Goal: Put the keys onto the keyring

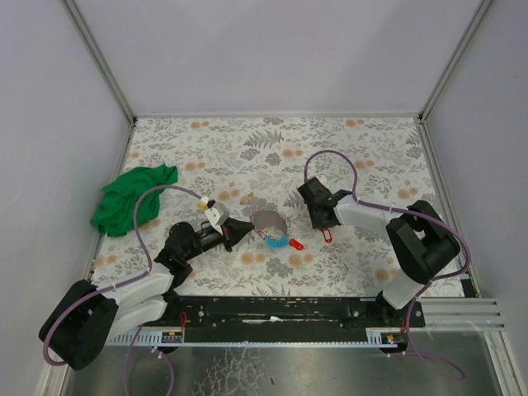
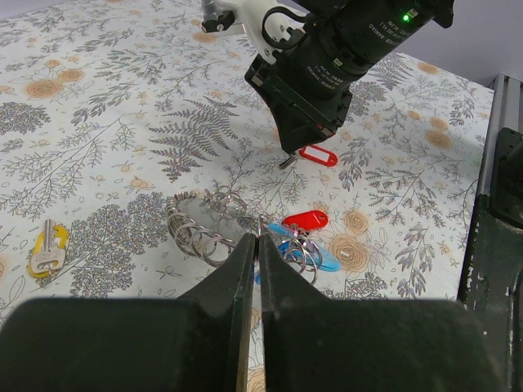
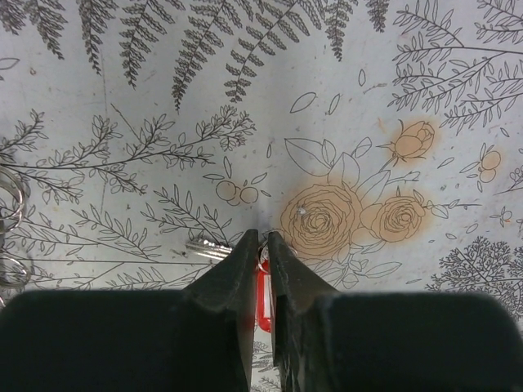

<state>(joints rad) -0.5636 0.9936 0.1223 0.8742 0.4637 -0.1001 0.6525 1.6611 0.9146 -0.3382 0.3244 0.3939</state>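
Left gripper (image 1: pixel 247 228) is held level well above the table (image 1: pixel 371 148), tips toward the keyring (image 2: pixel 196 237); jaws pressed together, only a hairline gap in the left wrist view; cannot tell if a ring is caught between them; keyring is a loose chain of metal rings flat on the table near centre, between the two grippers; a second red tag (image 2: pixel 306 219) and a blue tag (image 2: pixel 323 257) lie at its right end, touching the rings, just beyond the left fingertips; right gripper (image 1: pixel 324 224) points down at the table just right of the keyring, jaws pinching a red-tagged key (image 2: pixel 317 155) by the tag; in the right wrist view the red tag shows in the slit between the fingers and the metal blade sticks out left, at or near the table; this key is apart from the rings; a yellow-tagged key (image 2: pixel 47 249) lies alone, well left of the keyring; green cloth (image 1: pixel 132 198) bunched at the far left edge of the table
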